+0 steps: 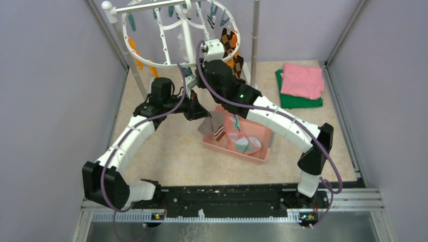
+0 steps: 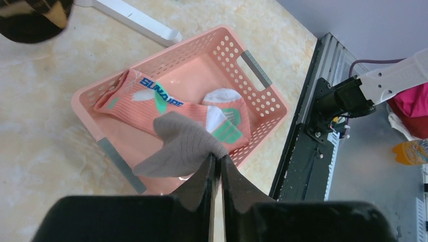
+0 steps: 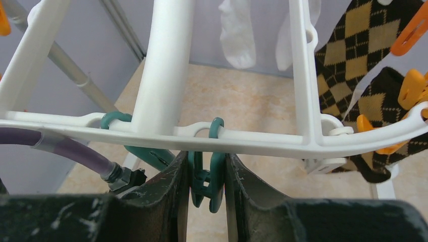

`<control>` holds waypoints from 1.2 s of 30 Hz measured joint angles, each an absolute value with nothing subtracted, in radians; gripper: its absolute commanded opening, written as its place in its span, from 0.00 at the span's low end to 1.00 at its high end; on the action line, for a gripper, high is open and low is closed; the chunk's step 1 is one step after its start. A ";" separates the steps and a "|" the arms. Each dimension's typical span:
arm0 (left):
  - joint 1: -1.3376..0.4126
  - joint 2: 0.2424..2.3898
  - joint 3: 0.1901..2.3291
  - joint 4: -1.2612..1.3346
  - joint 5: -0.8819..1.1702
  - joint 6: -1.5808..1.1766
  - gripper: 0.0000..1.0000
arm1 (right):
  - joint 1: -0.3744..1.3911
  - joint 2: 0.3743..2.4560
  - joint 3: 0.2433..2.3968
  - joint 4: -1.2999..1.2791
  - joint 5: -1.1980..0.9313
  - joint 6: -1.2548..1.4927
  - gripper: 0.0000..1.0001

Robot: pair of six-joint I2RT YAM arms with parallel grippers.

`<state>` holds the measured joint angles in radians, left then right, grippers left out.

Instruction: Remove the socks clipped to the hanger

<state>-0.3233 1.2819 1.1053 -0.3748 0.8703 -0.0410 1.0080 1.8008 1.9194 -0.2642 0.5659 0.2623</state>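
Note:
The white oval hanger hangs at the back, rimmed with orange and teal clips. My left gripper is shut on a grey sock and holds it over the left edge of a pink basket; in the top view the grey sock hangs at the basket's left edge. My right gripper is under the hanger rim, shut on a teal clip with no sock in it. Brown-and-black diamond socks and white socks still hang clipped.
The pink basket holds a pink-and-green sock. Folded pink cloth on green cloth lies back right. The metal stand pole stands to the right of the hanger. Grey walls close both sides.

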 measured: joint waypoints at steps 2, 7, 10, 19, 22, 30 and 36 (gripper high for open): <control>-0.329 1.287 1.090 -0.346 0.871 -0.064 0.61 | 1.005 1.801 1.919 -0.278 0.569 0.262 0.00; -0.348 1.283 1.047 -0.291 0.864 -0.115 0.99 | 1.005 1.801 1.918 -0.320 0.572 0.253 0.00; -0.351 1.276 1.045 -0.297 0.851 -0.114 0.99 | 1.005 1.801 1.918 -0.324 0.572 0.254 0.00; -0.350 1.167 1.031 -0.481 0.716 0.004 0.99 | 1.024 1.801 1.918 -0.346 0.501 0.245 0.00; -0.347 1.117 1.041 -0.545 0.654 0.027 0.99 | 1.038 1.797 1.918 -0.334 0.478 0.247 0.00; -0.347 1.065 1.107 -0.670 0.584 0.109 0.99 | 1.058 1.771 1.918 -0.314 0.447 0.266 0.00; -0.347 1.026 1.105 -0.698 0.568 0.129 0.99 | 1.076 1.752 1.890 -0.273 0.467 0.250 0.03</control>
